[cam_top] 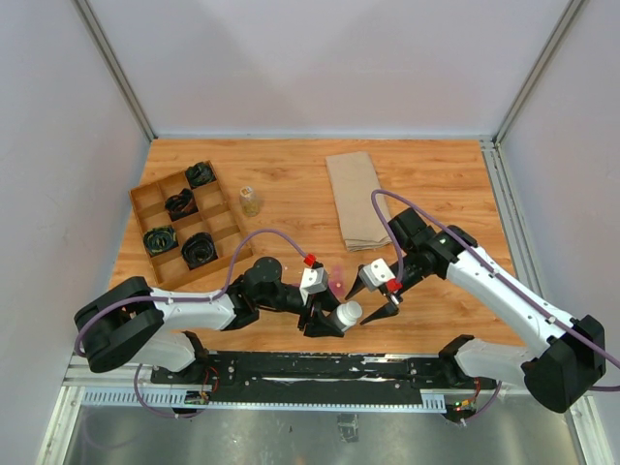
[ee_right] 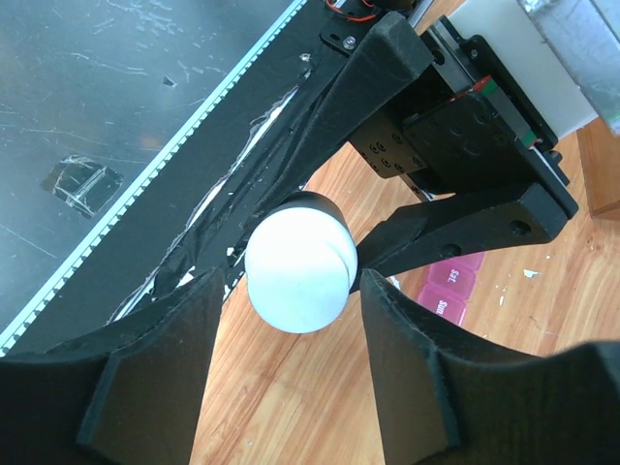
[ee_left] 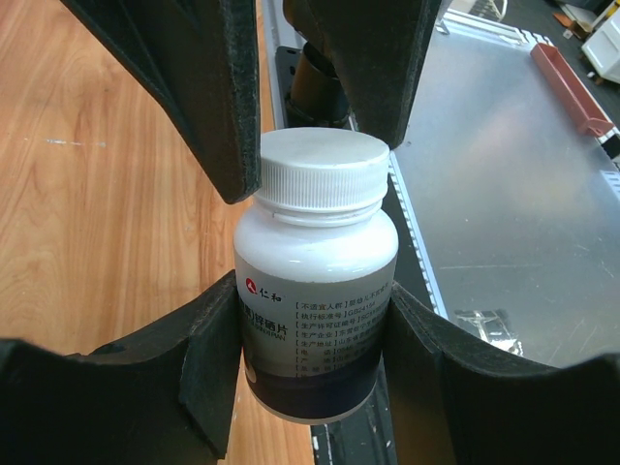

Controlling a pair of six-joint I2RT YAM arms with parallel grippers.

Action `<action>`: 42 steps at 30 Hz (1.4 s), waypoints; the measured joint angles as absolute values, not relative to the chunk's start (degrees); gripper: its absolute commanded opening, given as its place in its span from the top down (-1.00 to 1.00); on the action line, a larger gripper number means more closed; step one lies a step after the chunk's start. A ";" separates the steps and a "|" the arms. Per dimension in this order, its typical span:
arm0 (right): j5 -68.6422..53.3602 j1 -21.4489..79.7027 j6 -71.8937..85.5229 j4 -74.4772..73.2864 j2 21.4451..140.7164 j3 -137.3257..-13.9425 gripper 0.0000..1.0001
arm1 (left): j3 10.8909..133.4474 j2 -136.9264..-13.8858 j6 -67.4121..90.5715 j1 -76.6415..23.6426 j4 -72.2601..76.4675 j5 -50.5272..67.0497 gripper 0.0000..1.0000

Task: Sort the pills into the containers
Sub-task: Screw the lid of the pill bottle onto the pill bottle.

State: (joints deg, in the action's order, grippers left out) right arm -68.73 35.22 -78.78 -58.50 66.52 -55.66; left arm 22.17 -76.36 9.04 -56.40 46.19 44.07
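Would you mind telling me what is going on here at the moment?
The left gripper holds a white plastic pill bottle at its body. The right gripper flanks the bottle's white ribbed screw cap; whether it grips it is unclear. The translucent magenta-pink strip of containers lies on the wooden table nearby.
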 measured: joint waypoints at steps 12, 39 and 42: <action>-67.20 36.03 -72.93 -55.07 66.52 -55.66 0.28 | 22.17 -75.92 9.04 -56.42 45.58 43.07 1.00; -47.79 36.51 -28.45 -41.23 84.49 -65.76 0.01 | 16.80 -72.84 4.01 -61.23 43.05 0.56 1.00; -47.77 35.79 -27.38 -41.56 83.79 -65.76 -0.67 | 17.23 -73.56 4.51 -61.23 44.23 0.91 0.99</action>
